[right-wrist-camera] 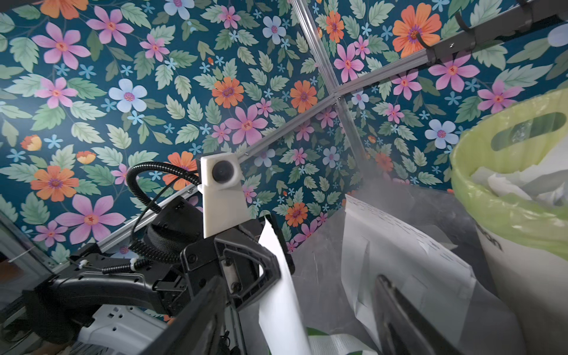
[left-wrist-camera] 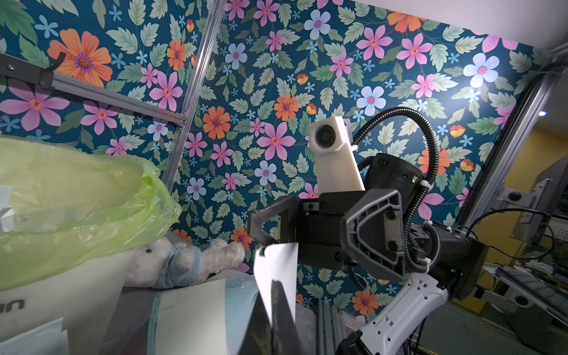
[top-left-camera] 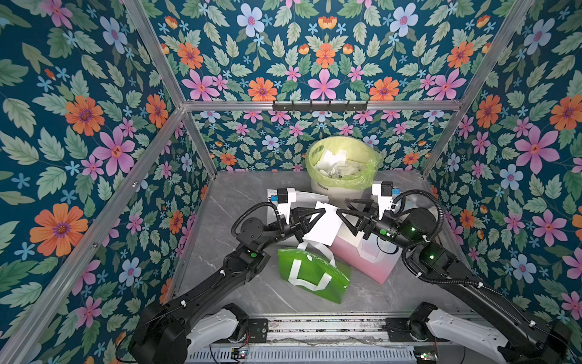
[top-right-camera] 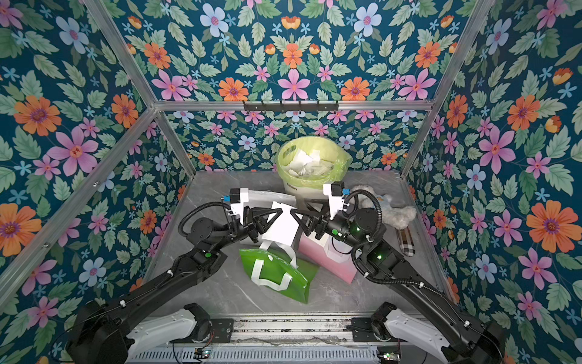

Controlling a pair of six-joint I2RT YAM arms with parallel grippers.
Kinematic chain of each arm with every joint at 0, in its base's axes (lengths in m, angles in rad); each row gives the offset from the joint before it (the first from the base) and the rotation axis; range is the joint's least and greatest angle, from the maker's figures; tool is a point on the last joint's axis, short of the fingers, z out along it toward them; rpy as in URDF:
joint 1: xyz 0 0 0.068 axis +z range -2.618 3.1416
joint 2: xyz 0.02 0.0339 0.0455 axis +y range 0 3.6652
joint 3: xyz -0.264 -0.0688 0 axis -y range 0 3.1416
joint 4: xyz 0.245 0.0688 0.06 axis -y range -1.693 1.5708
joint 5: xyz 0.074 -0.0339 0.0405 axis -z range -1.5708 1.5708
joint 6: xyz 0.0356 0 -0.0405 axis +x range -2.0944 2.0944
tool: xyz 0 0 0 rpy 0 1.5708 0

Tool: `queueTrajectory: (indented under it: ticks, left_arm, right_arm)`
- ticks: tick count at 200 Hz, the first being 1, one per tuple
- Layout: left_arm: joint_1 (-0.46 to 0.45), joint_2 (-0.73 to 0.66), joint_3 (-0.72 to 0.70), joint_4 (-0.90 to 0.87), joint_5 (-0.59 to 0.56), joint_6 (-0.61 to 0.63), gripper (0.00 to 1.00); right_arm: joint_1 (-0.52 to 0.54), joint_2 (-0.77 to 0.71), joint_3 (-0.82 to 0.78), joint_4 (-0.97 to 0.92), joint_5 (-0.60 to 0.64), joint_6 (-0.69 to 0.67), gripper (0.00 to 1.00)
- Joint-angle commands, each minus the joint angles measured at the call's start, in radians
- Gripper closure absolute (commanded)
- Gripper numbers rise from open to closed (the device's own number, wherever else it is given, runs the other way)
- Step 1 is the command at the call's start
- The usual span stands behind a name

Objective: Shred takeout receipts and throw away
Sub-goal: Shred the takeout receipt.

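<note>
- First, nearest the robot's base, a green bag lies flat on the table with a pink bag just beside it. Neither is part of this step.
- Above the pink bag, the receipt hangs in the air between the two arms, in front of the bin.
- The left pincer is clamped shut on one side edge of the receipt and carries its weight.
- The right pincer faces it with its jaws apart. In the right wrist view the sheet's free edge stands between the two fingers, and neither finger clearly presses on it, so it grips nothing.
- The step in hand looks like taking a second grip for tearing. The right pincer would do best to bite close to the left one's hold. The arms can then pull apart in opposite directions so the rip starts short and runs straight.
- Farther back stands the bin with its yellow-green liner, and paper scraps already lie inside. Tearing close to it should let the pieces drop in.
</note>
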Motion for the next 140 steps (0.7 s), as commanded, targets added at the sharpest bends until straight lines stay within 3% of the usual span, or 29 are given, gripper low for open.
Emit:
queueTrajectory:
  ticks: [1,63,84,103,140]
  left_arm:
    - [-0.006,0.003,0.001,0.063,0.011,-0.011,1.00]
    - [-0.018,0.018,0.008,0.088,0.011,-0.016,1.00]
    - [-0.021,0.024,0.014,0.085,0.017,-0.016,1.00]
    - [-0.023,0.023,0.012,0.086,0.014,-0.015,1.00]
    - [-0.025,0.019,0.007,0.085,0.004,-0.015,1.00]
  right_arm:
    - [0.001,0.009,0.003,0.083,-0.062,0.050,0.32]
    - [0.001,0.042,0.012,0.072,-0.088,0.063,0.58]
    - [0.001,0.051,0.017,0.076,-0.101,0.066,0.76]
    - [0.001,0.052,0.022,0.072,-0.104,0.066,1.00]
    - [0.000,0.037,0.012,0.075,-0.083,0.066,1.00]
